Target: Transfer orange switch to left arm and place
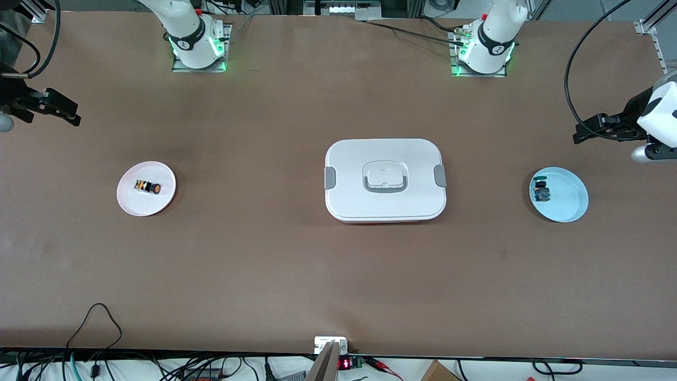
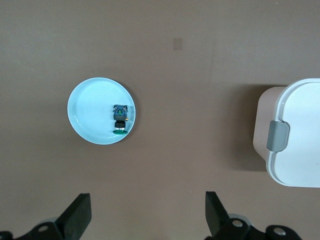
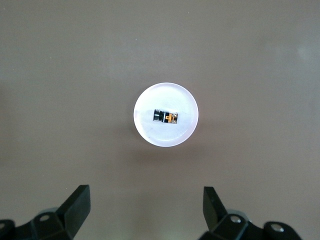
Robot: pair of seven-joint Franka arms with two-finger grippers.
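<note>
The orange switch (image 1: 147, 187) lies on its side on a small pink-white plate (image 1: 132, 203) toward the right arm's end of the table. In the right wrist view the switch (image 3: 166, 116) rests in the middle of that plate (image 3: 165, 95). My right gripper (image 1: 70, 114) hangs high over the bare table at that end, open and holding nothing (image 3: 146, 192). The white lidded box (image 1: 385, 180) stands at the table's centre, between the two plates. My left gripper (image 1: 582, 135) hangs high over the left arm's end, open and holding nothing (image 2: 147, 200).
A light blue plate (image 1: 568, 203) toward the left arm's end holds a small part with a green cap and blue body (image 1: 541, 190). The left wrist view shows that plate (image 2: 90, 105), the part (image 2: 120, 117) and the box's clipped end (image 2: 300, 135). Cables run along the table's near edge.
</note>
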